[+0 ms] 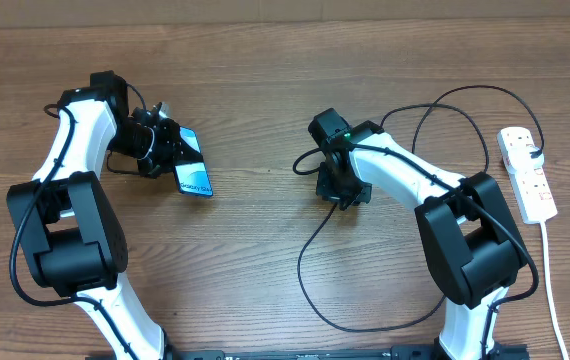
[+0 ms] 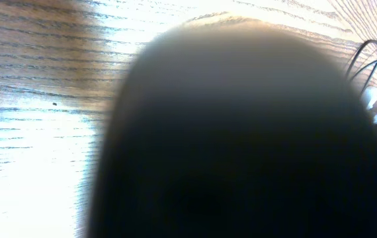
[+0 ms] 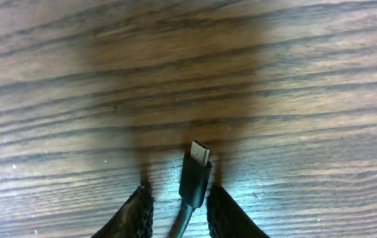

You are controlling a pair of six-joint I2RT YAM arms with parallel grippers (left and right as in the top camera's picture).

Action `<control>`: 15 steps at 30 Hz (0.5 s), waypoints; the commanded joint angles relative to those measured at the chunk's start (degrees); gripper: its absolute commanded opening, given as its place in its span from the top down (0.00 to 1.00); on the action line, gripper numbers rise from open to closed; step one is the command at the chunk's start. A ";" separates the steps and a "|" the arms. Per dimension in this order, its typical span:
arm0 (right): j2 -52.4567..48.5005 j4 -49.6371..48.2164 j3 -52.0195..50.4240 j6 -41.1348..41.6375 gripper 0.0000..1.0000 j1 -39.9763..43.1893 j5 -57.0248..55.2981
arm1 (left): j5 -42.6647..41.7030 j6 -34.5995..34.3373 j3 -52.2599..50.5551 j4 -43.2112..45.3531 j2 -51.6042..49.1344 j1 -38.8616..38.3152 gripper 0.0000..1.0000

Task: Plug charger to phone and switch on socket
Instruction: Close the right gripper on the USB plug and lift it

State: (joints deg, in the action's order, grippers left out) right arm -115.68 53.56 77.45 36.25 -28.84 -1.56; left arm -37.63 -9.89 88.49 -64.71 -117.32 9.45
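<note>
Overhead, we see the phone (image 1: 193, 168) at the tip of the left gripper (image 1: 168, 150), whose fingers are clamped together on it. The phone is on the robot's left side of the table (image 1: 265, 60), tilted with its blue-teal screen showing. Its long axis runs from far to near with a slight slant toward the centre, and the end with the dark lettering is the nearer one. The left wrist view is filled by a dark blur, so we learn nothing more about that grip there.

Near the table's middle, the right gripper (image 1: 343, 192) points down at the wood. In its wrist view the two fingertips (image 3: 140, 210) stand a little apart, with the connector (image 3: 195, 178) of the charger (image 1: 301, 262) between them and a thin gap on each side. The connector's long axis lies almost straight away from the camera, its metal tip pointing forward and leaning slightly right.

From the right gripper the black cable loops toward the robot, and more of it arcs over to the socket (image 1: 527, 172). That white strip lies at the right edge, its long axis far to near, with its white cord (image 1: 550, 270) trailing toward us.
</note>
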 commanded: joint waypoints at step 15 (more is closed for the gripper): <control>-0.28 -0.09 -0.61 5.99 0.79 0.52 -3.74 | -0.72 0.48 0.63 0.07 1.40 -0.09 0.96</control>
State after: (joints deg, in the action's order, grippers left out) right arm -115.68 53.56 77.45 41.34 -28.84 -3.68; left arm -37.60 -9.89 88.49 -64.69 -117.32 9.45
